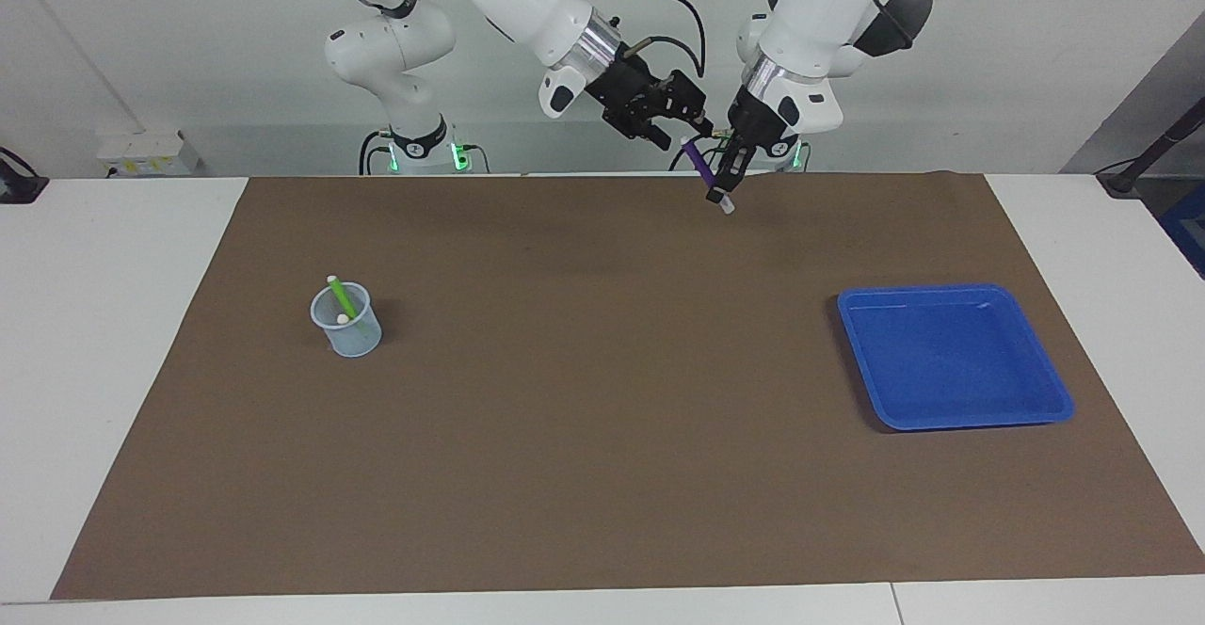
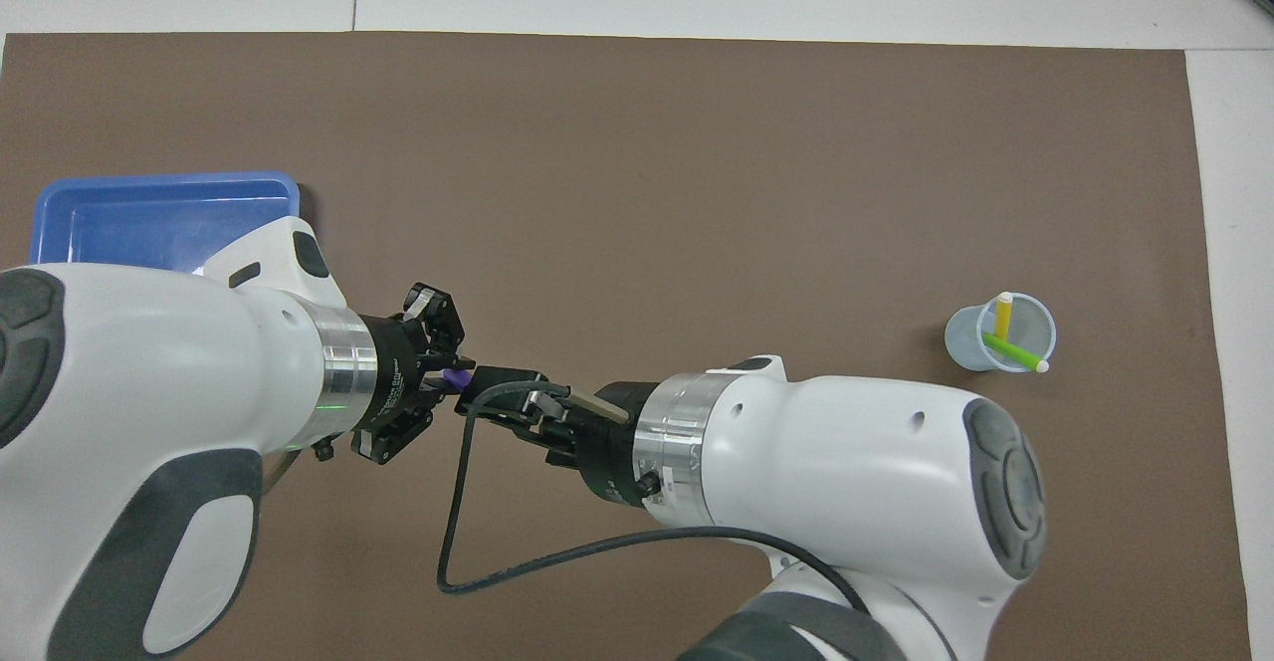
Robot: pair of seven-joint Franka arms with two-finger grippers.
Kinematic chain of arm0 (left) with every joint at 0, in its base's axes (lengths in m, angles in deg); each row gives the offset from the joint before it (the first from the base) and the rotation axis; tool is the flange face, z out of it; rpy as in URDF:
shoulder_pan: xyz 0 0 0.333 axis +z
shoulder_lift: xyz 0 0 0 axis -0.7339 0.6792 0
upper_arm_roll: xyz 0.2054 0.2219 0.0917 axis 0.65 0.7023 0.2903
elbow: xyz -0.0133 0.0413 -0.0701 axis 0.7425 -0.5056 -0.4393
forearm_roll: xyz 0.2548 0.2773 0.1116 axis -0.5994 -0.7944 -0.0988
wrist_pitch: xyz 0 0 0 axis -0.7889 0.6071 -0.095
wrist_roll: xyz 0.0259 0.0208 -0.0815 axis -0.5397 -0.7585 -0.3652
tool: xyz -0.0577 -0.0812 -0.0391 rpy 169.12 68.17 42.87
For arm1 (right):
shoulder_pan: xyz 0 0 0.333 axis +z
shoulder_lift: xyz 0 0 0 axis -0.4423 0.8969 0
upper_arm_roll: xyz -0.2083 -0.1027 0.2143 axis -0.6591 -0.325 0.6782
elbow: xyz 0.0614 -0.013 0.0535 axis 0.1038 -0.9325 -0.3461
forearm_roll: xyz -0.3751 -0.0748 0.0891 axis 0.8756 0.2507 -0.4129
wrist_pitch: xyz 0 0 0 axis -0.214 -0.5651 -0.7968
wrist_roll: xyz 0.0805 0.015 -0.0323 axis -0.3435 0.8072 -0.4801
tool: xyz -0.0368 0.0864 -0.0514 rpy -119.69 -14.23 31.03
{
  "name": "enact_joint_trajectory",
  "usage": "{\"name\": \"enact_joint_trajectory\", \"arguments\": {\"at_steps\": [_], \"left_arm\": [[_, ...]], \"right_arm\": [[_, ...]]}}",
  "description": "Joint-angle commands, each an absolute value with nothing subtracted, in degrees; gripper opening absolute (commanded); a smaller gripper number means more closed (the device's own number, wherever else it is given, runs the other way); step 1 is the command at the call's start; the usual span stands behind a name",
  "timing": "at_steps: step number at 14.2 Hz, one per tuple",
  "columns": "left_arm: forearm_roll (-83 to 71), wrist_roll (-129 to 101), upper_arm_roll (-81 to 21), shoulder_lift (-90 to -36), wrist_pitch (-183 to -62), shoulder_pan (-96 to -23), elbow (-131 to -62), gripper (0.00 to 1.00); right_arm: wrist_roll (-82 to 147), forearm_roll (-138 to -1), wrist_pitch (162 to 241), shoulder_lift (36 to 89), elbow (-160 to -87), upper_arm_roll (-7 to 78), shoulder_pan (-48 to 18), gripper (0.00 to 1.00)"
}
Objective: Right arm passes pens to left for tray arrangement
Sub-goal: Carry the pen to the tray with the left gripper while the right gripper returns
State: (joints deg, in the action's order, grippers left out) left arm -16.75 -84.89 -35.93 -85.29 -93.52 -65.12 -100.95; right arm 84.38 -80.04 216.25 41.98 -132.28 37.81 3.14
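A brown mat covers the white table. From across it, the left gripper (image 1: 723, 183) is clenched on the purple pen (image 1: 698, 160), held aloft well apart from the blue tray (image 1: 953, 358). The right gripper (image 1: 680, 121) stands released beside the pen's upper end. The pen looks light, stiff and slick, best gripped mid-barrel.

From overhead, the cup (image 2: 998, 336), well apart from the tray, holds the yellow pen (image 2: 1003, 315) and green pen (image 2: 1012, 351). Only the right arm's loose cable (image 2: 468, 532) hangs nearby.

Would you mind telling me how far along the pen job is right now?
Done: nothing lies in the shallow blue plastic tray. In hand: the left gripper is shut on the slim purple marker pen, and the open right gripper has let go of it. Left: the yellow pen and green pen in the translucent cup.
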Motion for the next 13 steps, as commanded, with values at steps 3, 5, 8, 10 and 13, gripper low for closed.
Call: {"name": "enact_joint_trajectory", "arguments": {"at_steps": [3, 5, 8, 10, 13], "left_arm": [[-16.4, -82.5, -35.2, -85.8, -93.2, -64.6, -100.9, 0.06], [-16.9, -79.3, -35.0, -85.8, -93.2, -63.0, -100.9, 0.05], [-17.0, -74.8, -35.0, -85.8, -91.6, -60.1, -100.8, 0.05], [-17.6, -73.0, -35.0, -85.8, -91.7, -58.7, -100.8, 0.04], [-19.1, -67.3, -34.9, -86.0, -91.5, -55.7, -100.7, 0.04]], "right_arm": [[83.4, -64.1, 202.6, 40.7, -129.2, 37.9, -2.0, 1.00], [77.7, -60.6, 195.0, 39.7, -127.9, 37.8, -5.4, 1.00], [60.6, -55.2, 187.0, 38.9, -128.2, 37.8, -12.1, 1.00], [54.5, -53.4, 185.6, 38.9, -128.5, 37.8, -17.3, 1.00], [48.7, -48.4, 185.7, 37.9, -130.6, 37.8, -21.2, 1.00]]}}
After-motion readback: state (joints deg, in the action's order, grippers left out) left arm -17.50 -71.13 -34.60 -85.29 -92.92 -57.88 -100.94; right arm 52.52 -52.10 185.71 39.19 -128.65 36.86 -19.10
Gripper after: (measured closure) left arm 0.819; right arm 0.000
